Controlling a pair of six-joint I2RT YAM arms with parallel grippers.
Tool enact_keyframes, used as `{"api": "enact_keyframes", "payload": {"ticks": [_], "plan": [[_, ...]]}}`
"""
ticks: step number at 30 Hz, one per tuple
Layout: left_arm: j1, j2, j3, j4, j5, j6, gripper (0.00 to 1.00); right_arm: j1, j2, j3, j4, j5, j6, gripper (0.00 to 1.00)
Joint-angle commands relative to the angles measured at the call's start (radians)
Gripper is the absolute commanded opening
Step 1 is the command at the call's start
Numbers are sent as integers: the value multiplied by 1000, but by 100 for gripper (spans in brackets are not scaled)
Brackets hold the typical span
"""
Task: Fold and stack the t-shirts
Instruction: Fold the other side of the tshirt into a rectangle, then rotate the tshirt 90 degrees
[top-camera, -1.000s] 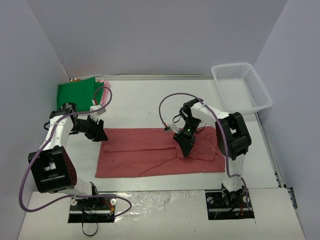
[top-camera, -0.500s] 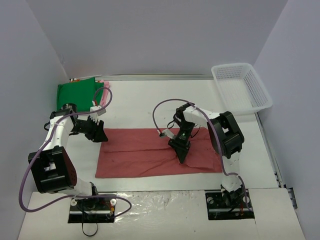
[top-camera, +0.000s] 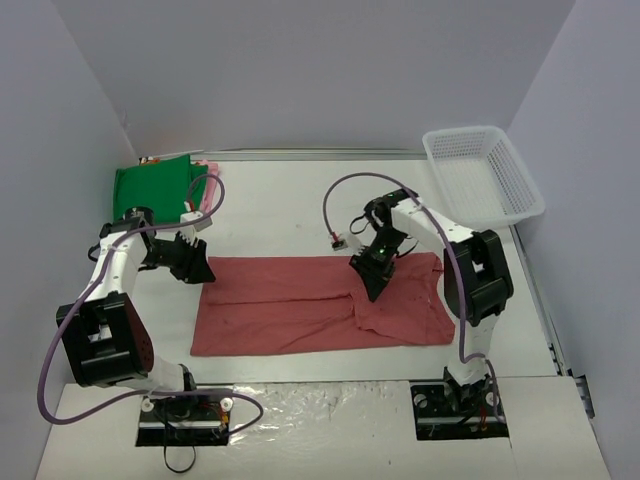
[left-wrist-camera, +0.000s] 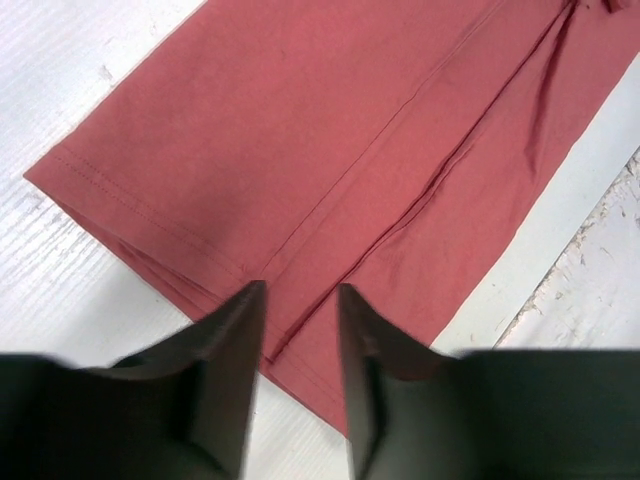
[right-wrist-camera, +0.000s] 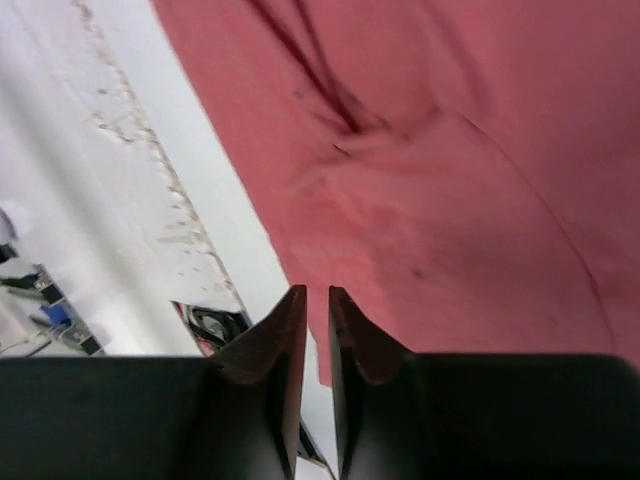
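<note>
Shirts: red one (top-camera: 300, 305), green one (top-camera: 150, 185).

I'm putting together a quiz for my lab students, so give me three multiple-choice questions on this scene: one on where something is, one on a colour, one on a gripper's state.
1. Where does the white basket stand?
A. far right corner of the table
B. near left corner
C. between the arms

2. What colour is the t-shirt spread out in the middle?
A. bright green
B. dusty red
C. blue

3. How is the left gripper?
A. shut on the t-shirt
B. open above the t-shirt's edge
C. inside the basket

Answers:
1 A: the top view shows it at the back by the right wall.
2 B: the red cloth lies flat between the arms.
3 B: the left wrist view shows cloth through the gap between its fingers.
</note>
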Motion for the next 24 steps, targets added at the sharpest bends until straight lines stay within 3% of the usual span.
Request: {"api": "enact_keyframes", "payload": {"ticks": [1, 3, 4, 5, 14, 24], "plan": [[8, -21, 10, -26, 56, 26, 29, -81, -85, -86, 13, 112, 51, 7], [5, 0, 22, -29, 73, 34, 19, -134, -100, -123, 41, 133, 57, 0], [-4, 11, 30, -30, 84, 36, 7, -150, -112, -158, 56, 141, 58, 0], [-12, 22, 47, -30, 84, 36, 3, -162, -123, -177, 65, 148, 63, 0], [-189, 189, 93, 120, -114, -38, 2, -233, -166, -280, 104, 193, 81, 0], [-209, 454, 200, 116, -327, -21, 2, -242, -70, -260, 131, 228, 103, 0]]}}
